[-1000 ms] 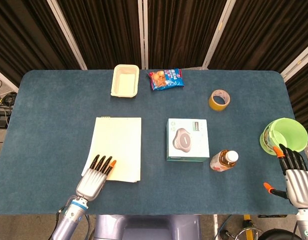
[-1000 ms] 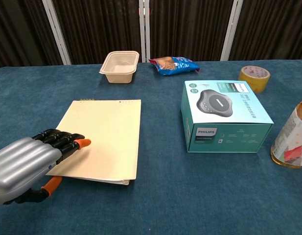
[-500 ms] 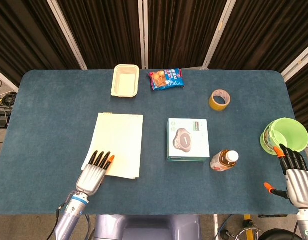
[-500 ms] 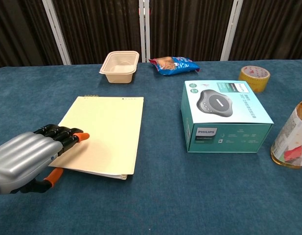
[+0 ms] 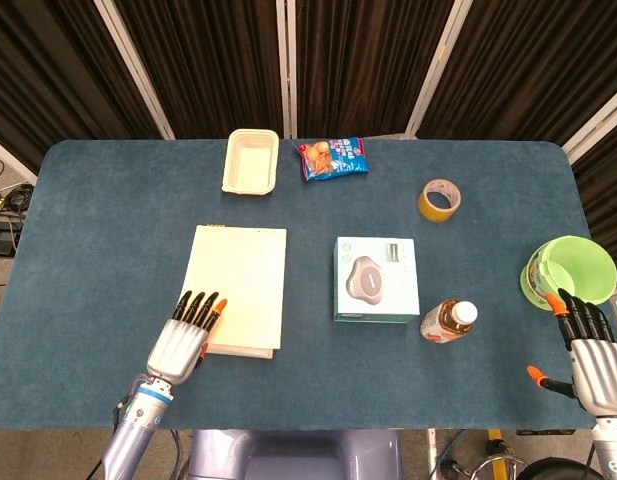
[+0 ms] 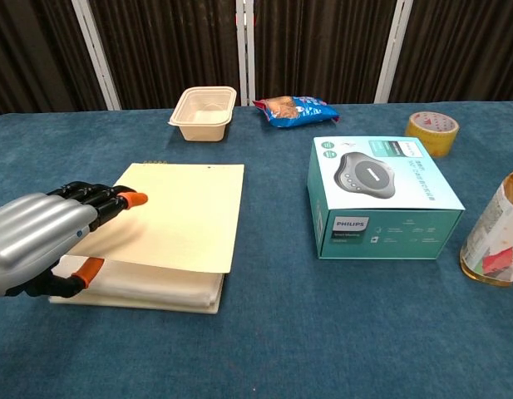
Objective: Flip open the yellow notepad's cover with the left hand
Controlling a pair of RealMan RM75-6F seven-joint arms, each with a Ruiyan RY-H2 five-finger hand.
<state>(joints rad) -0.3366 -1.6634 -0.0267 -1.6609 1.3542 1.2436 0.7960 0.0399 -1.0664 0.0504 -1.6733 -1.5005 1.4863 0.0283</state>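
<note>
The yellow notepad [image 5: 238,285] lies left of the table's centre, bound along its far edge. Its cover [image 6: 177,220] is raised at the near edge, and the stack of pages [image 6: 148,287] shows beneath it. My left hand [image 5: 183,335] holds the cover's near-left corner, fingers on top and thumb underneath; in the chest view this left hand [image 6: 40,241] sits at the left edge. My right hand [image 5: 588,350] hovers above the table's near-right corner with fingers apart, holding nothing.
A beige container [image 5: 251,161] and a snack bag [image 5: 333,158] lie at the far edge. A tape roll [image 5: 440,200], a teal box [image 5: 377,279], a bottle [image 5: 449,320] and a green bowl [image 5: 573,270] occupy the right half.
My left hand has gripped the cover's near corner and lifted it off the pages; the pad has slid slightly away from me. The right hand has not moved.
</note>
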